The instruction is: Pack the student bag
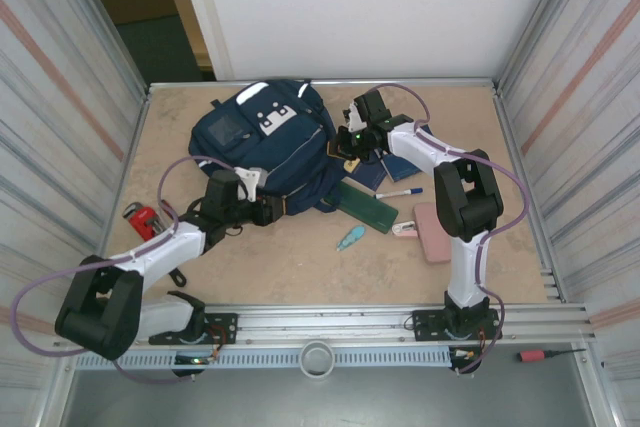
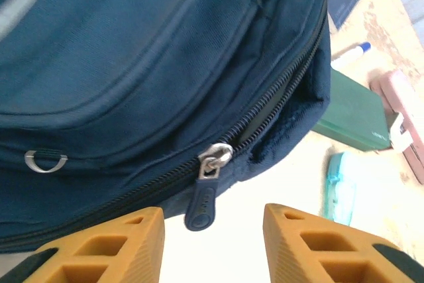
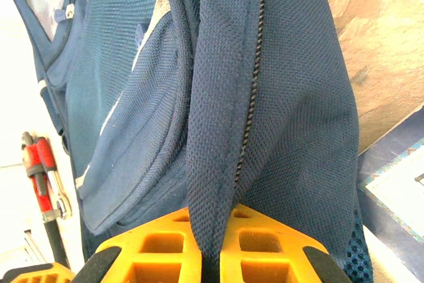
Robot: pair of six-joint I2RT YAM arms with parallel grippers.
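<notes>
The student bag, a big navy backpack, lies at the back middle-left of the table. My left gripper is at its near edge and stands open. The dark zipper pull hangs just ahead of the gap between the orange fingers, touching neither. To the right of the slider the zipper gapes open. My right gripper is at the bag's right side, shut on a fold of the bag's fabric beside the zipper teeth, holding it up.
A green pencil case, a pen, a teal item and a pink object lie right of the bag. Navy booklets sit under the right arm. A red tool lies at left.
</notes>
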